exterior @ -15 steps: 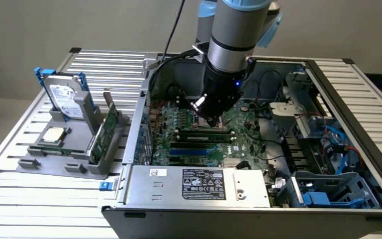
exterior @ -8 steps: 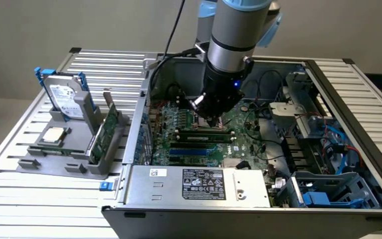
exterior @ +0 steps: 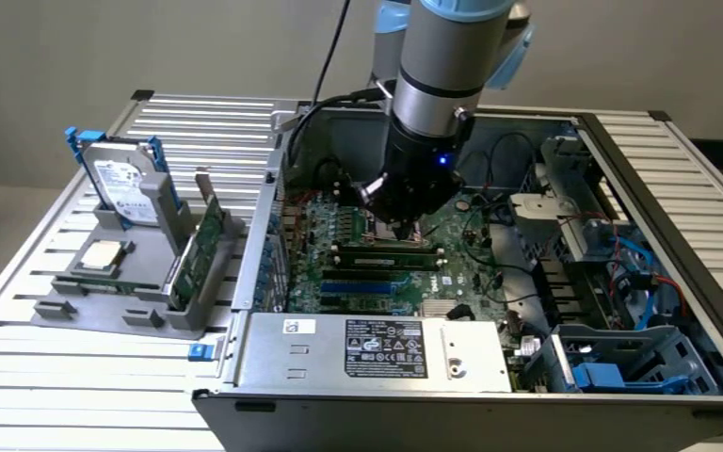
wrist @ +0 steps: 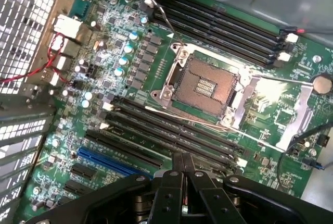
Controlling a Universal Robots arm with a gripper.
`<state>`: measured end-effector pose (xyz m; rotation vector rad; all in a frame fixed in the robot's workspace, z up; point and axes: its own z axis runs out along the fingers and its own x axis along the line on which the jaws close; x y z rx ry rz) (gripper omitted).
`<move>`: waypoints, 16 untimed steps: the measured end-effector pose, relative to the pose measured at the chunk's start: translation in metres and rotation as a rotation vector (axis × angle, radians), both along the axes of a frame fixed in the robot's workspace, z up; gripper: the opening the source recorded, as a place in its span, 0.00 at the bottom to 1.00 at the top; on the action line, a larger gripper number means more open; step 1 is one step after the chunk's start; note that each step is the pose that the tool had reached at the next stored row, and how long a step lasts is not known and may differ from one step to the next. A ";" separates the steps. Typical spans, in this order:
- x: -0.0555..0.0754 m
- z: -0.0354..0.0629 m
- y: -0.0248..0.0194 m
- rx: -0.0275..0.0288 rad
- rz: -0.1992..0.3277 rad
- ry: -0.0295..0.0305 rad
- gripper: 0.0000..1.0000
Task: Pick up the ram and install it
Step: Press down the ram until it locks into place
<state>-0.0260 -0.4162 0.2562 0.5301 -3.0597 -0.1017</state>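
The ram [exterior: 387, 252] is a long, thin green stick with dark chips. It lies along one of the motherboard's black slots inside the open computer case [exterior: 261, 282], directly under my gripper [exterior: 399, 221]. In the wrist view, the gripper [wrist: 182, 157] is shut, its two black fingers [wrist: 173, 174] pressed together with nothing between them. The tips sit just over the row of black slots [wrist: 156, 125] beside the CPU socket [wrist: 205, 86]. I cannot tell whether the tips touch the ram.
At the exterior view's left, a grey holder [exterior: 110, 301] carries a silver hard drive with blue rails [exterior: 123, 184], an upright green expansion card [exterior: 204, 250] and a CPU chip [exterior: 101, 254]. A power supply [exterior: 375, 347] blocks the case's front. Drive cages and cables [exterior: 613, 282] crowd the right.
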 end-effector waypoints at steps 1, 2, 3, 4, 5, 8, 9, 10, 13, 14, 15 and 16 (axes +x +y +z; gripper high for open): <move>0.000 0.0000 0.0000 -0.0001 -0.015 0.0000 0.11; 0.000 -0.0001 0.0000 -0.0002 -0.031 0.0001 0.11; 0.000 -0.0001 0.0000 -0.0003 -0.046 0.0002 0.11; 0.000 -0.0002 0.0000 -0.0005 -0.063 0.0002 0.11; 0.000 -0.0003 0.0000 -0.0006 -0.078 0.0002 0.11; 0.000 -0.0005 0.0000 -0.0013 -0.124 0.0004 0.11; 0.000 -0.0005 0.0000 -0.0016 -0.138 0.0004 0.11; 0.000 -0.0006 0.0000 -0.0021 -0.152 0.0004 0.11; 0.000 -0.0008 -0.0001 -0.0043 -0.191 0.0003 0.11; 0.000 -0.0010 0.0000 -0.0052 -0.203 0.0002 0.11; 0.000 -0.0012 0.0000 -0.0066 -0.214 0.0001 0.11; 0.000 -0.0013 0.0000 -0.0081 -0.224 0.0000 0.11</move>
